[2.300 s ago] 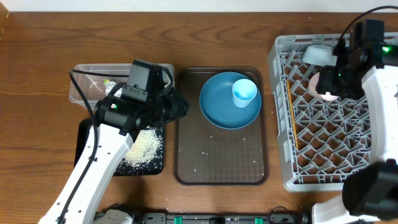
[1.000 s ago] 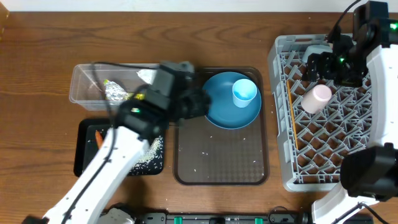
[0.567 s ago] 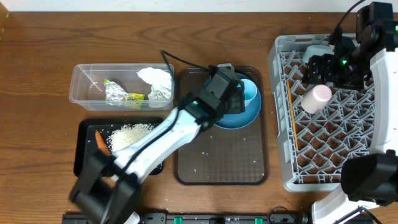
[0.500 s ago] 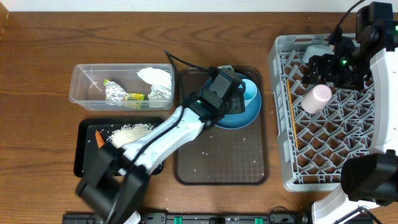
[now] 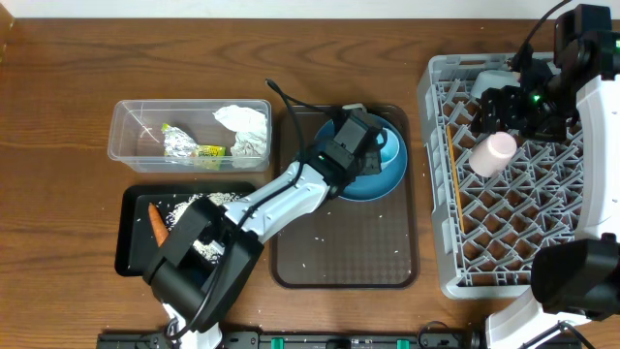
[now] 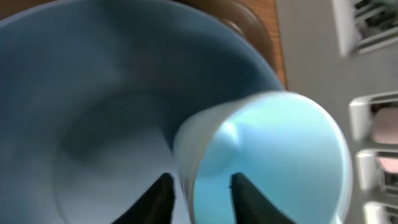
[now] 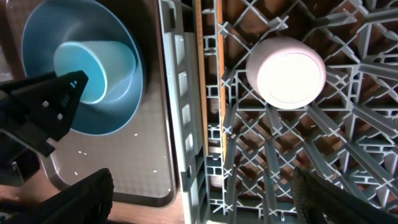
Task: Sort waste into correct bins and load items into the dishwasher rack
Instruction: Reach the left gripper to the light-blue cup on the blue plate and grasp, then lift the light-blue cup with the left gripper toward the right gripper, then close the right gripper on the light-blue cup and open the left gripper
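Note:
The light blue cup (image 6: 273, 155) stands on the dark blue plate (image 5: 363, 179) on the brown tray. My left gripper (image 5: 373, 147) is partly open, with its fingers (image 6: 202, 196) astride the cup's rim, one inside and one outside. My right gripper (image 5: 504, 107) is open and empty above the grey rack (image 5: 523, 262). The pink cup (image 5: 494, 152) lies in the rack below it (image 7: 286, 68), with the chopsticks (image 5: 453, 179) along the rack's left side. The clear tub (image 5: 131, 131) holds white paper (image 5: 242, 121) and foil (image 5: 184, 147). The black tray (image 5: 131, 257) holds the carrot (image 5: 155, 223) and rice (image 5: 208, 204).
The dark brown serving tray (image 5: 344, 242) lies in the middle with a few scattered grains on it. A pale bowl (image 5: 489, 78) sits at the rack's far left corner, partly hidden by my right arm. My left arm crosses over the black tray and the brown tray.
My left arm has swung right from the bins to the plate and set its fingers over the light blue cup's rim. My right gripper let go of the pink cup in the rack.

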